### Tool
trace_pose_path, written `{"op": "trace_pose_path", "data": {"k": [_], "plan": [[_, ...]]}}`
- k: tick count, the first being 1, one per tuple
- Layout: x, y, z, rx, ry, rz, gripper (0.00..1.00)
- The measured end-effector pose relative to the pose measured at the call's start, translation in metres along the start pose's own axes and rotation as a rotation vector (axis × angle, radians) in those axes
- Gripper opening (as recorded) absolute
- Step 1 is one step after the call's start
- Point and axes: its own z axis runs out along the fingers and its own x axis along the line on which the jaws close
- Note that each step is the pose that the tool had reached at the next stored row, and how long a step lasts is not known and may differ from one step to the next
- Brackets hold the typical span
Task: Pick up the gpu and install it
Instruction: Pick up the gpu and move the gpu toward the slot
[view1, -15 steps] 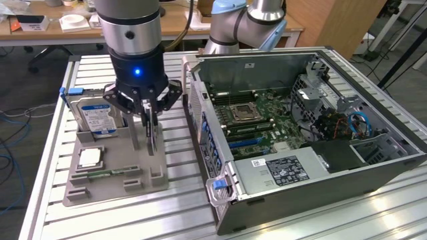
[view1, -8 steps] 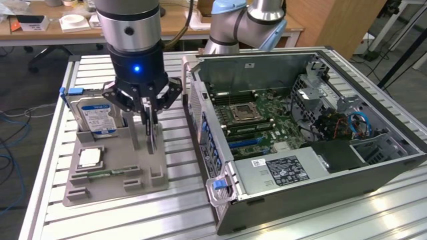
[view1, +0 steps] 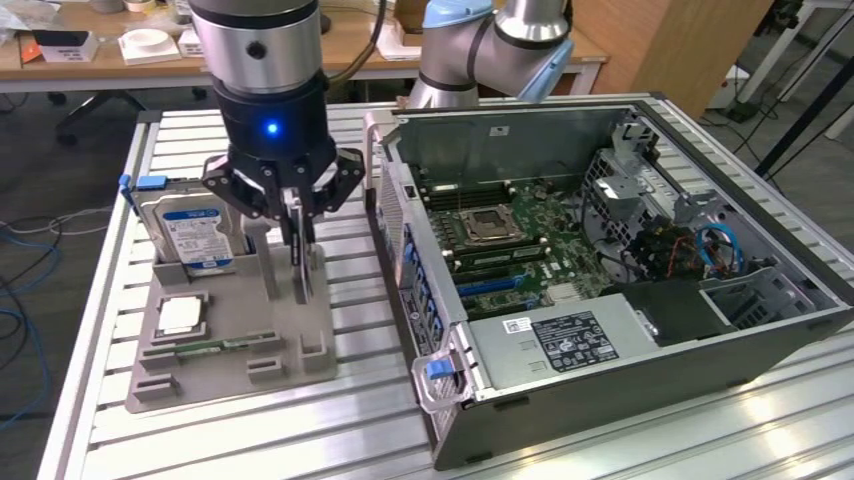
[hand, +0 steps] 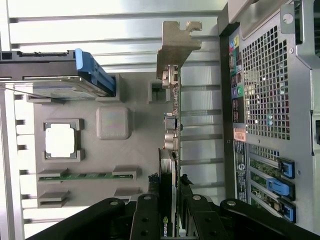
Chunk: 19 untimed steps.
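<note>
End effector (view1: 299, 240) pinched narrow on the top edge of the gpu (hand: 173, 125), a thin dark card with grey bracket (hand: 177, 42), held in the air above the grey holder (view1: 227, 335) beside the open PC case (view1: 601, 240).

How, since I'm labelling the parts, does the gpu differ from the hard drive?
The gpu is a thin dark card with a grey metal bracket; the hard drive is a boxy silver block with a blue-white label. The gpu is clamped between the fingers of the gripper; the hard drive stands free in its slot, untouched. Both are upright.
</note>
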Motion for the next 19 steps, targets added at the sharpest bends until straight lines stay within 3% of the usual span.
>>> {"op": "trace_pose_path", "data": {"k": [19], "plan": [[0.0,0.0009,-0.017,0.0,0.0,0.0,0.26]]}}
